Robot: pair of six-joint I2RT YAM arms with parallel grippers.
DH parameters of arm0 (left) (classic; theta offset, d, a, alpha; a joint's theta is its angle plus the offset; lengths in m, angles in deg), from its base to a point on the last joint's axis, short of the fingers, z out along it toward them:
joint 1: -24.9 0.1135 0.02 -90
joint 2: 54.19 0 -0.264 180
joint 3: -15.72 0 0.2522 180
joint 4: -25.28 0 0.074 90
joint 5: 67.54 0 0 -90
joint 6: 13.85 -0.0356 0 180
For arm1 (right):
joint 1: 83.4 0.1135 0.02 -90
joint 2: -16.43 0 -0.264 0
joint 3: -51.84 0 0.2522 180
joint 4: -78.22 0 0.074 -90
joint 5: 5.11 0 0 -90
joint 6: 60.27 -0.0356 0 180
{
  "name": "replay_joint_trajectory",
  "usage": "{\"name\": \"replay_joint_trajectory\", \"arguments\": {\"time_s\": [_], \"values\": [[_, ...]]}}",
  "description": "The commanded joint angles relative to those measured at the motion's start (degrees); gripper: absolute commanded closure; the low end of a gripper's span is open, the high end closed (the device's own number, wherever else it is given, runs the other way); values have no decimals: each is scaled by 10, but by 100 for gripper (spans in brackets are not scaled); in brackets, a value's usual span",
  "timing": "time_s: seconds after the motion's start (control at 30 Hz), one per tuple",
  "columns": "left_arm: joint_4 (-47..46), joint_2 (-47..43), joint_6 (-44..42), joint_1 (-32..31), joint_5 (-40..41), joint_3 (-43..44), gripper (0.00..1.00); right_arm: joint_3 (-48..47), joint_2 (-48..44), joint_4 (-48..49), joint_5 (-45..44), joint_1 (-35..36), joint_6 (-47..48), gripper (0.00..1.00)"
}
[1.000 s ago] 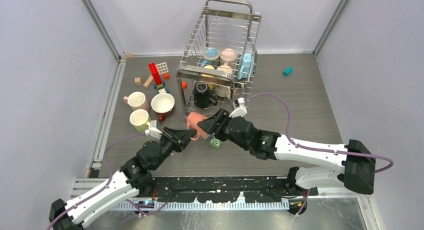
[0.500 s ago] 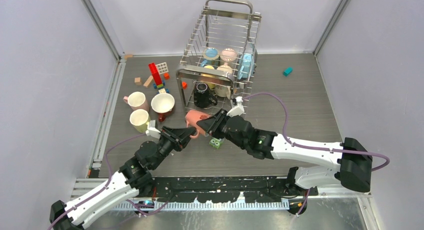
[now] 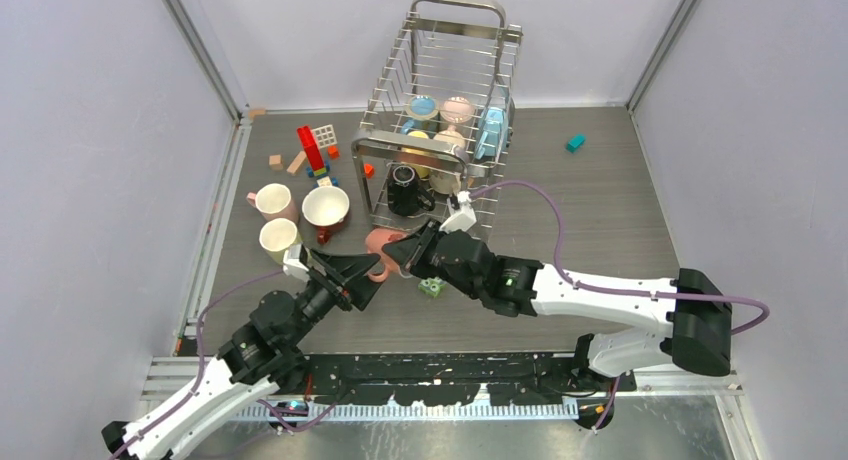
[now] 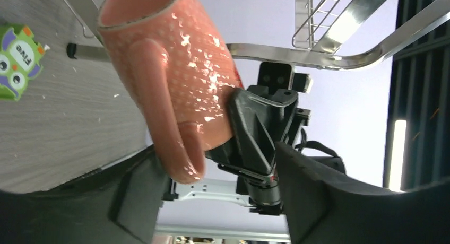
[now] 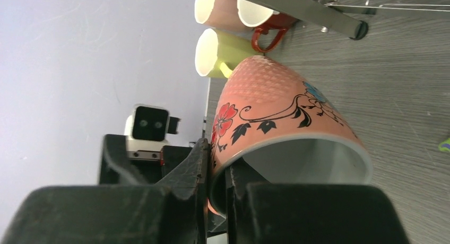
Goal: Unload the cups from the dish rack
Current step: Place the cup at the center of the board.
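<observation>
The right gripper (image 5: 217, 172) clamps the salmon mug (image 5: 276, 111) by its rim while the left gripper (image 3: 366, 271) stands apart, so the left best retreats toward the table's (image 3: 600, 200) near edge without brushing it.

Top external: fixed, high behind the near edge, looks down over the whole table (image 3: 600, 200). Left wrist, right wrist: both very close, low, rolled sideways, facing each other across the salmon cup (image 3: 381, 242), which all three views share.
</observation>
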Motion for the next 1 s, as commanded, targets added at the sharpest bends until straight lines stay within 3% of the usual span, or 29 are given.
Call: {"name": "replay_joint_trajectory", "arguments": {"time_s": [0.0, 0.07, 0.2, 0.33, 0.7, 0.97], "values": [[101, -42, -34, -3, -17, 40, 13, -46, -5, -8, -36, 0, 5, 99], [154, -56, -59, -3, -16, 54, 1, -56, -6, -40, -39, 1, 3, 99], [273, -55, -140, -3, -3, 108, 0, -76, -18, -129, -37, 3, 2, 99], [334, -23, -224, -3, 12, 157, 0, -83, -42, -219, -21, 3, 4, 99], [362, 141, -425, -3, 23, 283, 0, -55, -160, -473, -29, 3, -24, 99], [366, 209, -505, -2, 30, 329, 0, -57, -180, -606, -49, -10, -33, 99]]}}
